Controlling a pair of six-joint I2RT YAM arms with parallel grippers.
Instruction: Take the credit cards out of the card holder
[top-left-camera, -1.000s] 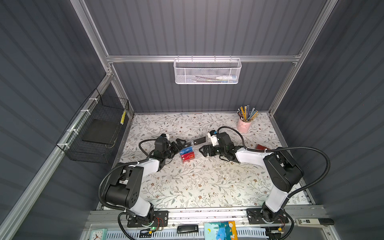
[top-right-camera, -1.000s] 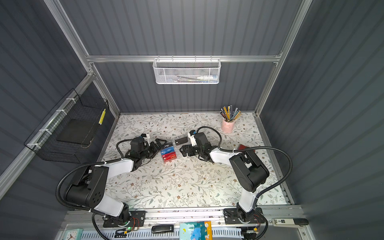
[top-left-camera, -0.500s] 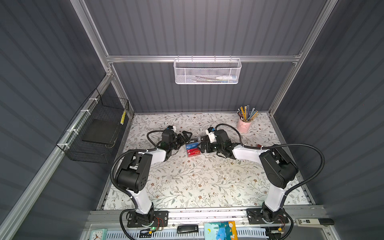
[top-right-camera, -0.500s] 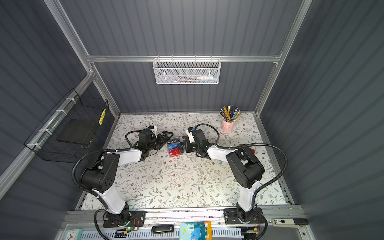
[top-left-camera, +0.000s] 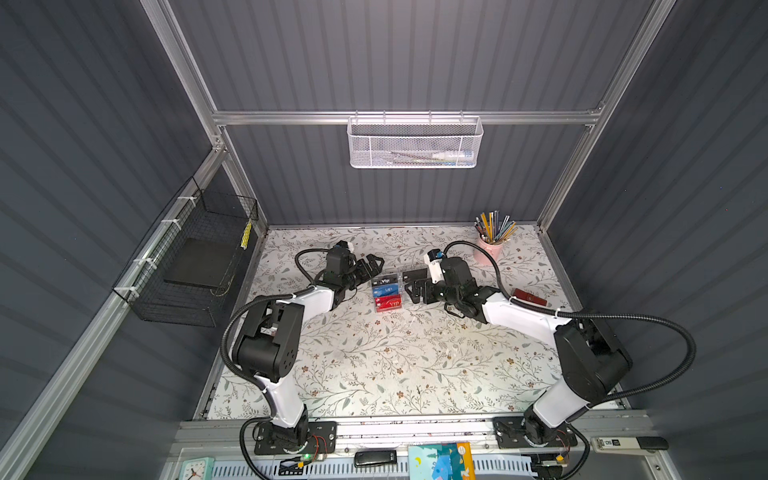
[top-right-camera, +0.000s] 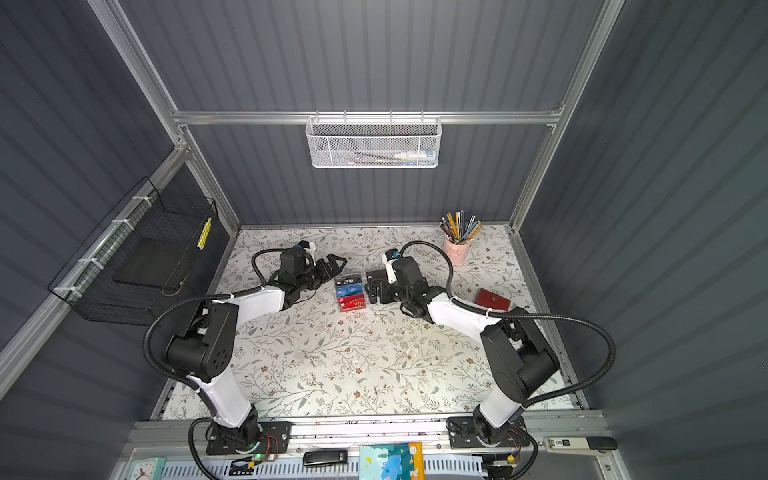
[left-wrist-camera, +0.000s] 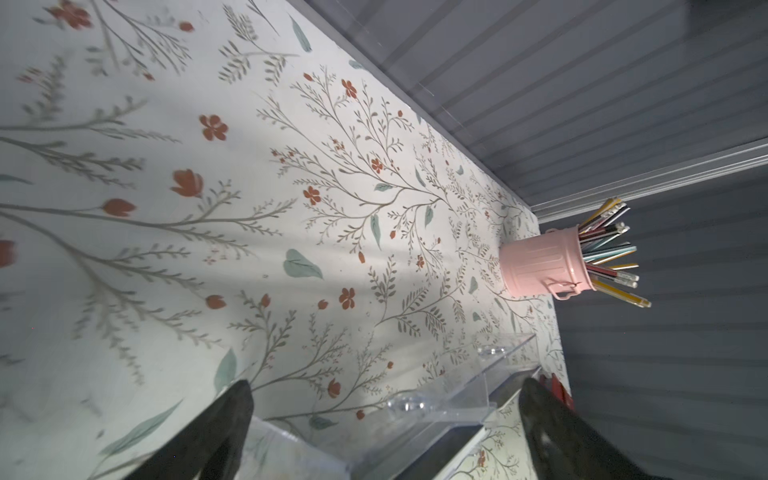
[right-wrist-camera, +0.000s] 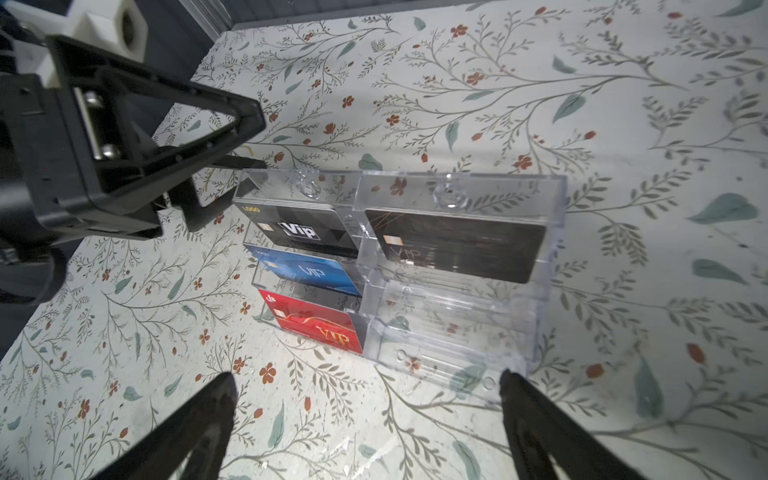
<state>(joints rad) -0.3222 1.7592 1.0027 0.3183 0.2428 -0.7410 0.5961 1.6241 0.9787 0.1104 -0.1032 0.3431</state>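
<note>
Clear, glossy acrylic is catching the light on a tiered rack (right-wrist-camera: 457, 328), with smooth, shiny plastic cards (right-wrist-camera: 309, 272) gleaming in its tiers. The counter (top-left-camera: 374, 365) is showing a matt, floral-printed covering. At the right of a top view, the wallet is looking like dull red leather. At upper centre, a white metal-mesh basket (top-left-camera: 413, 143) is hanging on brushed aluminium framing (top-left-camera: 291, 117).

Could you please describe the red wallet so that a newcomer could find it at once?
On the floral table, look near the right edge, just in front of the pink pencil cup. The red wallet lies flat there, beside the right arm. Unlike the red VIP card in the clear rack, it is darker and lies alone.
</note>
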